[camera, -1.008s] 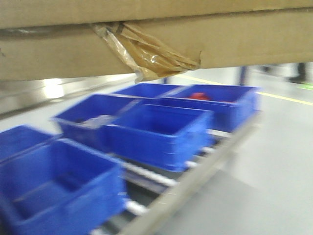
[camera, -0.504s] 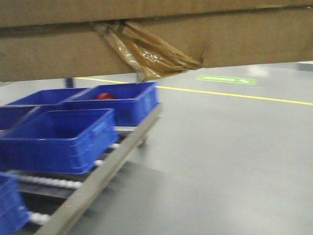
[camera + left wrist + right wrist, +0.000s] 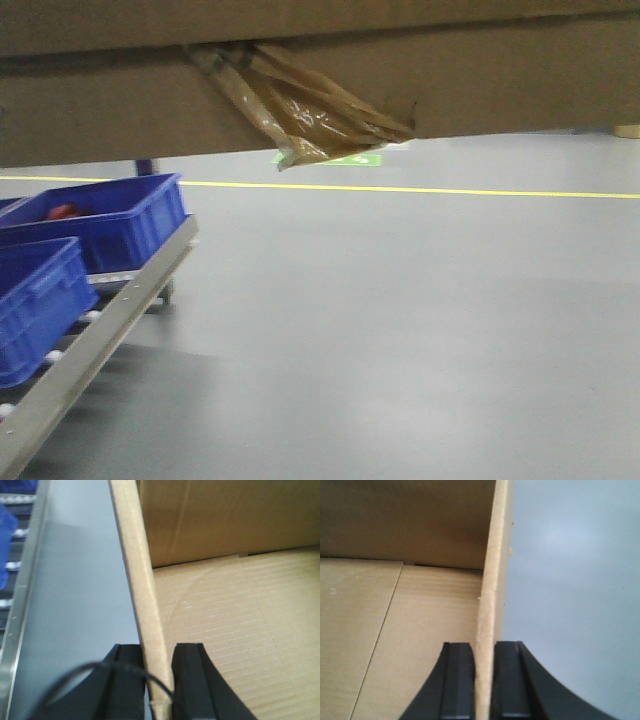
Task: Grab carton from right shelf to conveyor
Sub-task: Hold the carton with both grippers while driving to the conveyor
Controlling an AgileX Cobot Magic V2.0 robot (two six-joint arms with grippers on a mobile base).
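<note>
Fingers (image 3: 192, 680) of the left gripper (image 3: 158, 647) pinch the carton (image 3: 240, 630) by its left wall, one pad inside and one outside. Between the arms the carton hangs open-topped above the grey floor (image 3: 400, 330), its long axis running side to side and a tape wad (image 3: 310, 115) drooping underneath. At its right wall the right gripper (image 3: 484, 644) clamps likewise.

Broad grey floor (image 3: 420, 330) open ahead and to the right, carton (image 3: 480, 90) spanning overhead, blue bins (image 3: 110, 215) on a roller rack (image 3: 120, 300) blocking the lower left, carton walls filling the gaps between the left fingers (image 3: 190, 685) and the right fingers (image 3: 457, 680).
</note>
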